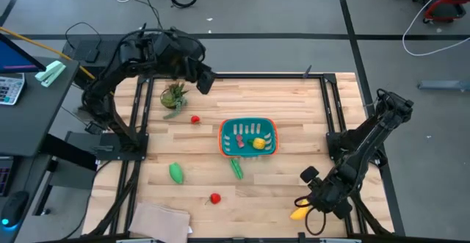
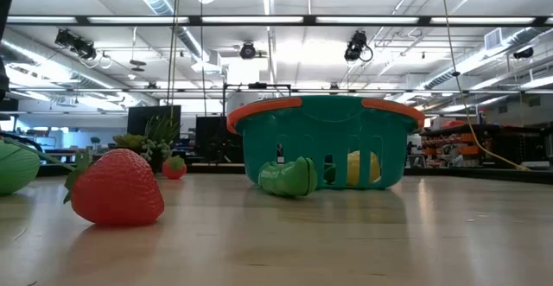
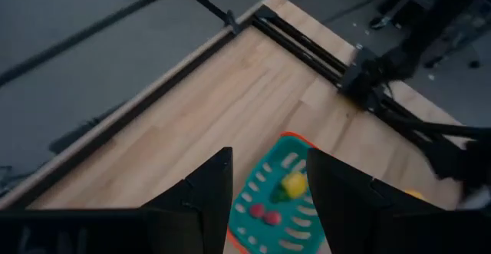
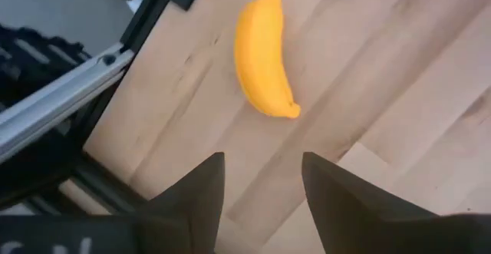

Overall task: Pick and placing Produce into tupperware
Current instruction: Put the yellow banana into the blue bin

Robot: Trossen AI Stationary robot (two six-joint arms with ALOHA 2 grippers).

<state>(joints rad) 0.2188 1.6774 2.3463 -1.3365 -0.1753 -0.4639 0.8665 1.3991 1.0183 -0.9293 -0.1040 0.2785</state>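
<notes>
The right gripper [image 4: 257, 200] is hovering with fingers spread and empty, the yellow banana [image 4: 263, 54] lying on the table [image 4: 399, 93] just beyond the fingertips. Farther off, the teal tupperware [image 1: 248, 137] is sitting mid-table, and the left gripper [image 3: 268, 200], also spread, is hanging above the far edge.

The light wooden table [image 1: 294, 111] carries a teal basket [image 1: 226, 134] at the centre. A potted plant [image 1: 174, 96] sits at upper left, a red piece [image 1: 195, 120] beside it. Lower down lie a green pod [image 1: 176, 172], another pod [image 1: 236, 169] against the basket, a strawberry [image 1: 215, 197], a tan cloth [image 1: 160, 219] and, lower right, a banana [image 1: 298, 214].
</notes>
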